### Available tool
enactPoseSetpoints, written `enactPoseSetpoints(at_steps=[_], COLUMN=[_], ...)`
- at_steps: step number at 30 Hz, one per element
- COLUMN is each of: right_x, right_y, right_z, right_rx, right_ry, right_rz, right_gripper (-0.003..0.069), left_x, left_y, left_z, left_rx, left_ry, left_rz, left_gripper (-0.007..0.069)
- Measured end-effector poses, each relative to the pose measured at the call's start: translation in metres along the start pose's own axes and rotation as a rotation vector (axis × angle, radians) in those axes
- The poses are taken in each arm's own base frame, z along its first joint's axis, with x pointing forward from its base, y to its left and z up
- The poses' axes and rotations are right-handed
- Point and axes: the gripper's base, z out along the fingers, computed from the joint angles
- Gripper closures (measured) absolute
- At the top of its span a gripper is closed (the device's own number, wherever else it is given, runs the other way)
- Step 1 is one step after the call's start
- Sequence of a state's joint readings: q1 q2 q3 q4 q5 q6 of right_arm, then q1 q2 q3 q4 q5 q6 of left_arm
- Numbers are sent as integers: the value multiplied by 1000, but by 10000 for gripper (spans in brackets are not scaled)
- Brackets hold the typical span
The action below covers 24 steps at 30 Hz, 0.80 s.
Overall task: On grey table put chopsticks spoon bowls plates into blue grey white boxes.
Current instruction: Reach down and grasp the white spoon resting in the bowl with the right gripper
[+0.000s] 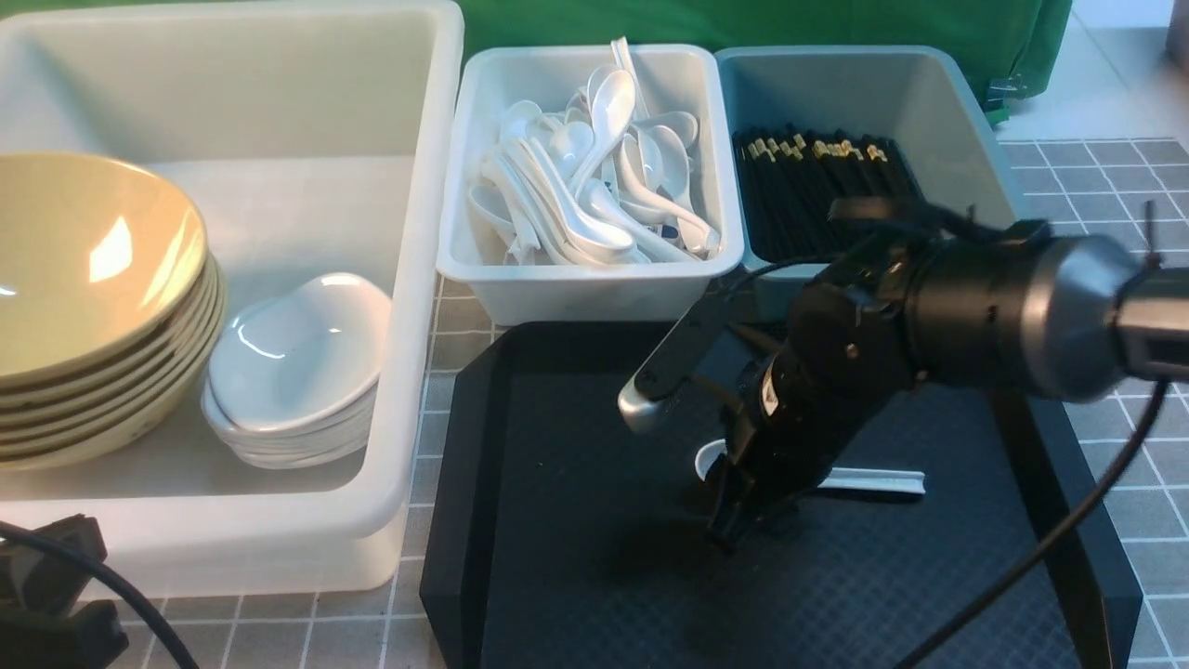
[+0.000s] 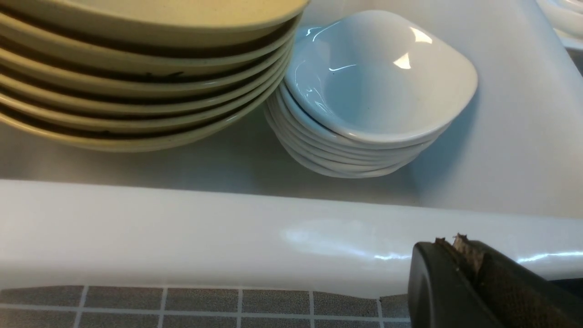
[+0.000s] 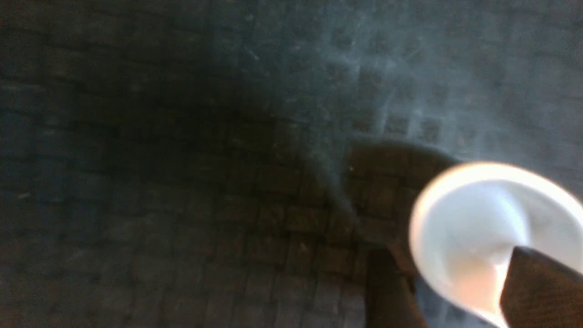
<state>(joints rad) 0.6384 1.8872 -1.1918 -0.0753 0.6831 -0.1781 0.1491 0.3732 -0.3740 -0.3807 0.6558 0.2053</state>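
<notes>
**One spoon on the tray, and it could slip**

One white spoon [image 1: 873, 480] lay flat on the black tray [image 1: 576, 520], its scoop under the right gripper [image 1: 734, 528]. The jaws were open, with one finger over the spoon's scoop and the other outside its rim, and nothing was held yet. The left gripper [image 2: 457, 248] was closed and empty, low beside the front wall of the big tub [image 1: 232, 548].

What could go wrong? The spoon looked smooth and shiny, so it might pop out or spin when the jaws squeeze. The wrist picture was blurry, so the aim was hard to check.

The spoon box [image 1: 594, 293] stood just past the tray's far edge, and it was piled high with spoons. A low lift could bump its front wall. The blue box [image 1: 966, 121] with chopsticks [image 1: 808, 177] was right next to it, so a drift to the right would mean the wrong box. A cable [image 1: 1050, 548] hung over the tray's right corner and could catch. The tray had lots of bare room around the spoon.
</notes>
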Motion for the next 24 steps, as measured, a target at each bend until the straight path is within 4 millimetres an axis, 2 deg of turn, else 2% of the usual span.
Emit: enactPoseSetpoints(at_steps=[2, 5, 6, 7, 9, 14, 15, 16, 17, 19, 22, 24], right_x=[-1, -1, -1, -1, 0, -3, -5, -5, -5, -5, -1, 4], right_y=[0, 0, 0, 0, 0, -2, -3, -3, -4, -4, -10, -17], right_z=[2, 2, 1, -2, -7, -38, -53, -54, -64, -66, -55, -41], right_rx=[3, 3, 4, 3, 1, 20, 32, 33, 40, 38, 27, 22], right_ry=[-7, -8, -10, -11, -13, -97, -149, -153, -184, -187, -137, -76], right_rz=[-2, -2, -2, 0, 4, 5, 7, 7, 12, 44, 128, 195], right_gripper=[372, 536, 545, 594, 624, 628, 629, 629, 629, 627, 589, 526], left_x=[0, 0, 0, 0, 0, 0, 0, 0, 0, 0, 0, 0], left_y=[0, 0, 0, 0, 0, 0, 0, 0, 0, 0, 0, 0], left_z=[0, 0, 0, 0, 0, 0, 0, 0, 0, 0, 0, 0], left_rx=[0, 1, 1, 1, 1, 1, 1, 1, 1, 1, 2, 2], left_ry=[1, 1, 1, 1, 1, 1, 1, 1, 1, 1, 1, 1], left_rz=[0, -1, -1, -1, -1, -1, -1, -1, -1, -1, -2, -2], left_gripper=[636, 636, 636, 636, 636, 636, 636, 636, 636, 636, 636, 636])
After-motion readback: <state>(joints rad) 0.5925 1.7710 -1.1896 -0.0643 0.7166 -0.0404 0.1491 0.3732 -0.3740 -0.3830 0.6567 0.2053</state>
